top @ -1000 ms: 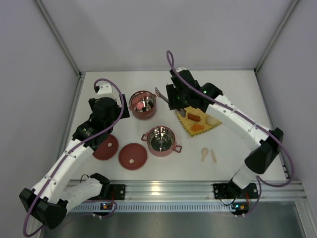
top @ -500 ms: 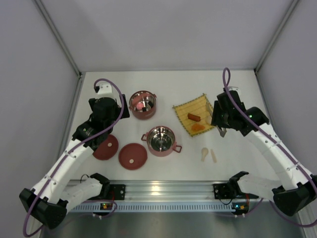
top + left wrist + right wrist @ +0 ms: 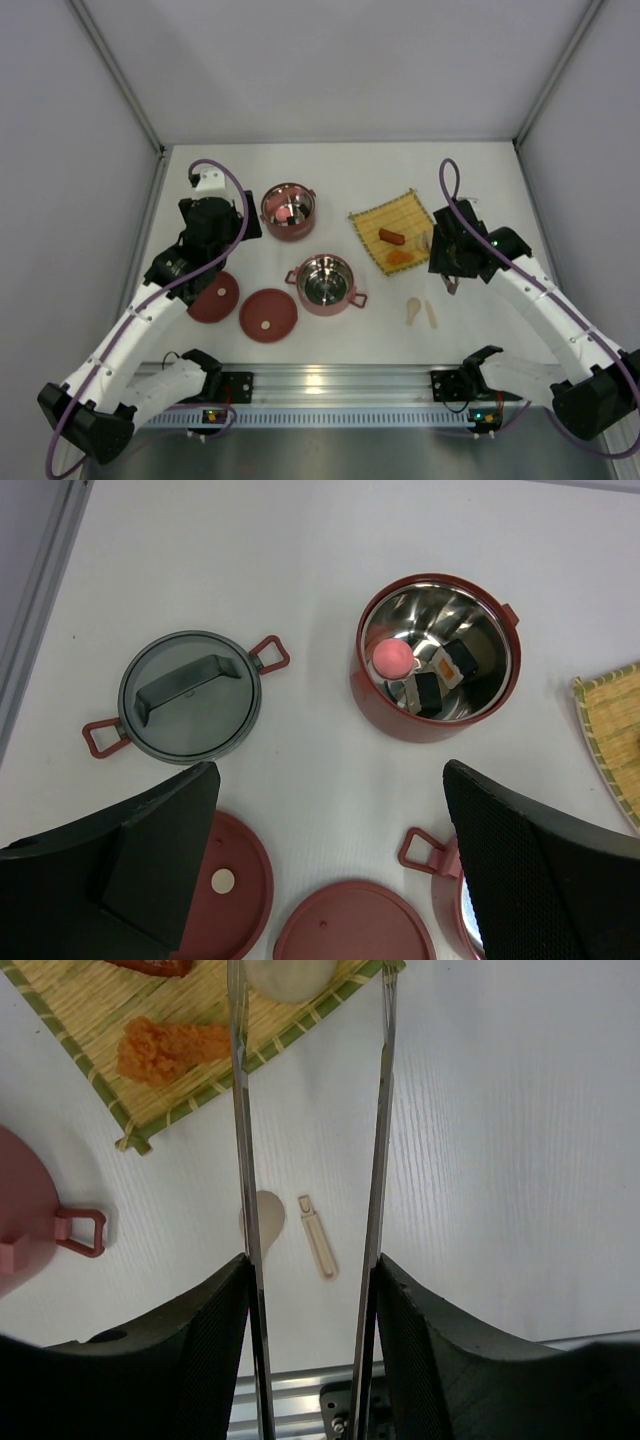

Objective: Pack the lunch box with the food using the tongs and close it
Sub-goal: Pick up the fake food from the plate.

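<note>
My right gripper [image 3: 447,262] [image 3: 312,1260] is shut on the silver tongs [image 3: 241,1110], whose two arms reach over the yellow mat's [image 3: 377,217] right corner with a cream piece [image 3: 290,975] between them. An orange piece [image 3: 170,1045] and a sausage [image 3: 391,236] lie on the mat. The far lunch box bowl [image 3: 420,727] holds a pink round [image 3: 392,658] and black-and-white rolls [image 3: 428,692]. The near bowl [image 3: 325,283] shows bare steel. Two red lids [image 3: 268,314] [image 3: 214,296] lie flat. My left gripper [image 3: 328,780] hangs open above the lids.
A grey lid with red handles [image 3: 190,695] lies left of the far bowl. A beige spoon and stick rest on the white table below the mat. Grey walls close in the sides and back; the metal rail runs along the near edge.
The right arm swung with the tongs from between the far bowl and the mat over to the mat's right corner. The left arm stayed still.
</note>
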